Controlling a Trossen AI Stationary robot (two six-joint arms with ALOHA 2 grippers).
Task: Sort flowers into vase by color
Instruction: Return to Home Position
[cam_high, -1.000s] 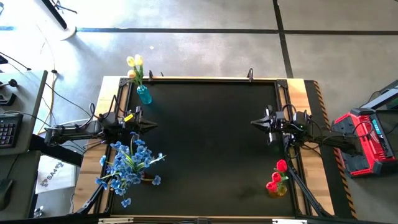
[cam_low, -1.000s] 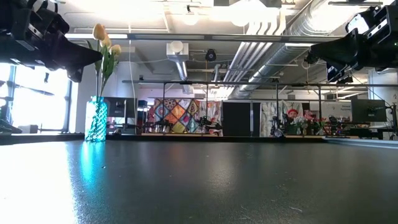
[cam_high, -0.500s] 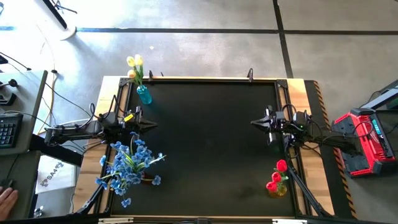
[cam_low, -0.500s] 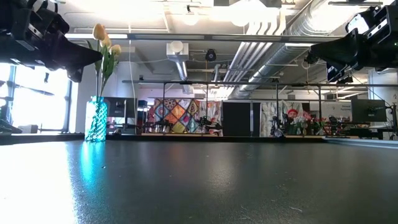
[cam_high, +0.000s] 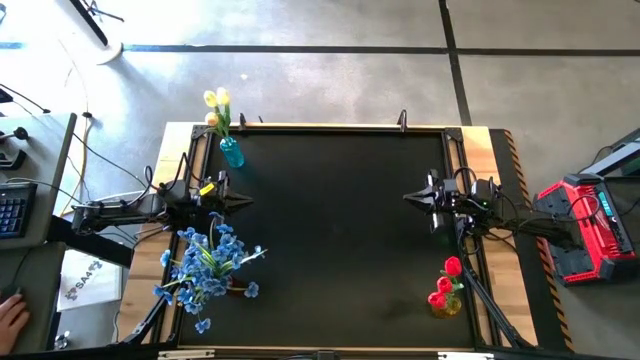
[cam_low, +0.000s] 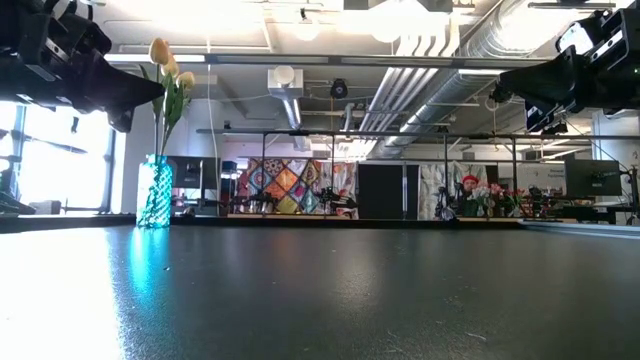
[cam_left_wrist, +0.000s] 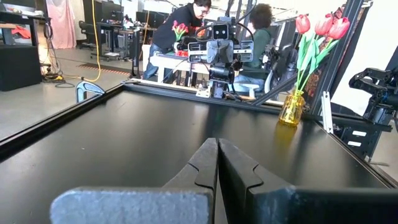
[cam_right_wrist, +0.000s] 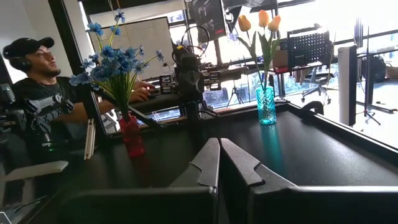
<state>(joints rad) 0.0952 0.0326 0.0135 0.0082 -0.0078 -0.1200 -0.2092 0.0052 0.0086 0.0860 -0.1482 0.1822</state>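
The cream-yellow tulips (cam_high: 217, 100) stand in the blue vase (cam_high: 232, 152) at the table's (cam_high: 330, 250) far-left corner. The blue blossoms (cam_high: 205, 265) fan out of a red vase (cam_right_wrist: 131, 135) at the table's near-left edge. The red tulips (cam_high: 445, 285) rise from a yellow vase (cam_high: 447, 305) at its near-right corner. Every flower in view is in a vase, one colour to each, so the sorting looks finished.

The left gripper (cam_high: 240, 201) hangs above the table's left edge, between the blue vase and the blue blossoms, pointing inward. Its fingers are pressed together on nothing. The right gripper (cam_high: 408, 198) faces it from the table's right edge, well apart from it, with its fingers likewise pressed together and empty.

Both arms look folded close to rest. The homing move probably calls only for a slow, level settle. The left arm needs the most care, because the widest blue sprays reach just beside it; it should draw straight back over the table's left edge and not swing toward them. The right arm should keep clear of the red tulips.
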